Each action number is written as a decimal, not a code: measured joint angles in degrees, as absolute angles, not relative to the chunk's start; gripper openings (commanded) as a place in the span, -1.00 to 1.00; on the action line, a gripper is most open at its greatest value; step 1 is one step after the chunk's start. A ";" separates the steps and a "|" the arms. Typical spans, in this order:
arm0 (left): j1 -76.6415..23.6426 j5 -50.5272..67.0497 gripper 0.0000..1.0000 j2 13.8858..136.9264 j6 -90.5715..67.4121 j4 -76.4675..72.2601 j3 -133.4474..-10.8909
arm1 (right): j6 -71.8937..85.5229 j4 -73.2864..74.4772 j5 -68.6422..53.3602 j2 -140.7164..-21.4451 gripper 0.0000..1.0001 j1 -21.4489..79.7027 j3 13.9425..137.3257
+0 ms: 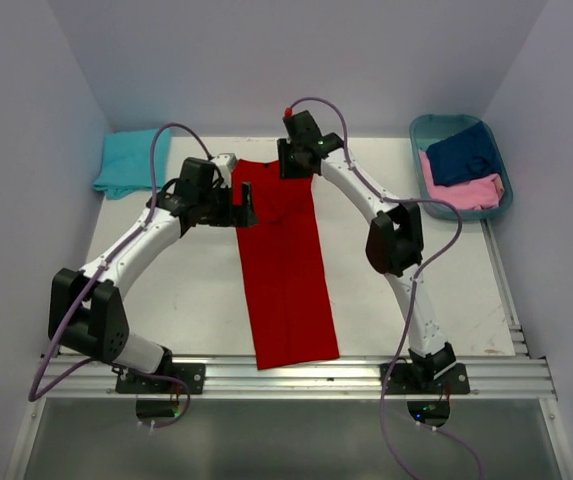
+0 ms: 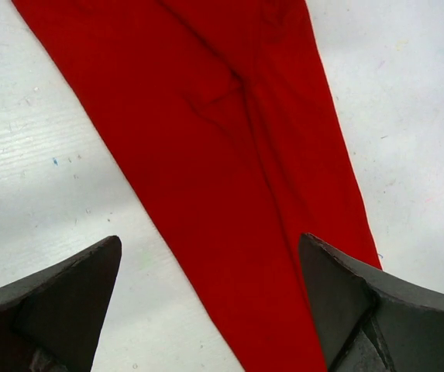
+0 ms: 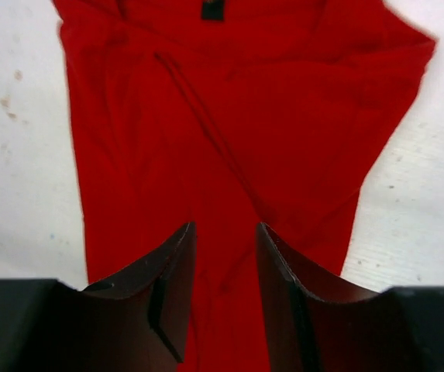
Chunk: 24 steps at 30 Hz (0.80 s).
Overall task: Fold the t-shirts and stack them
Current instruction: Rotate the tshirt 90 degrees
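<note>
Cloth first: the red t-shirt (image 1: 284,270) lies flat in the middle of the table (image 1: 186,300), folded lengthwise into a long narrow strip that runs from the far side down to the near edge, where its end just reaches the rail. Its colour is even and bright, with a few soft creases along its length. In my right wrist view the upper part is wider and rumpled, and there is a small dark label (image 3: 212,9) at the top edge.

The left end effector (image 2: 210,239) hovers over the strip's left edge, its fingers spread wide with nothing between them. The right end effector (image 3: 225,226) is at the shirt's far end with its fingers drawn close, a narrow gap left. I cannot tell whether they pinch a fold or only hang above the cloth.

The turquoise t-shirt (image 1: 131,163) sits folded at the far left corner, partly crossed by the left arm's cable. The navy t-shirt (image 1: 464,152) and the pink t-shirt (image 1: 466,192) lie bunched in the basket (image 1: 421,130) at the far right — I cannot make out their shape.

From above, the right arm covers the red shirt's far end, and both wrist views cut the strip off at the frame edges.
</note>
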<state>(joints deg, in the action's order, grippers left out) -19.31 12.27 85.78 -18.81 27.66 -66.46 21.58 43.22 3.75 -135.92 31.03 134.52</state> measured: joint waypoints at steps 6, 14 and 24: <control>-19.66 11.94 1.00 78.91 -18.94 27.57 -62.28 | 22.48 43.53 -0.01 -142.58 -0.20 29.52 133.73; -19.66 9.39 1.00 72.82 -19.07 28.40 -59.46 | 23.38 42.63 -1.28 -143.90 -0.21 27.97 132.49; -19.66 7.94 1.00 72.62 -19.94 28.69 -56.97 | 25.02 38.79 -4.75 -143.09 -0.29 27.94 125.91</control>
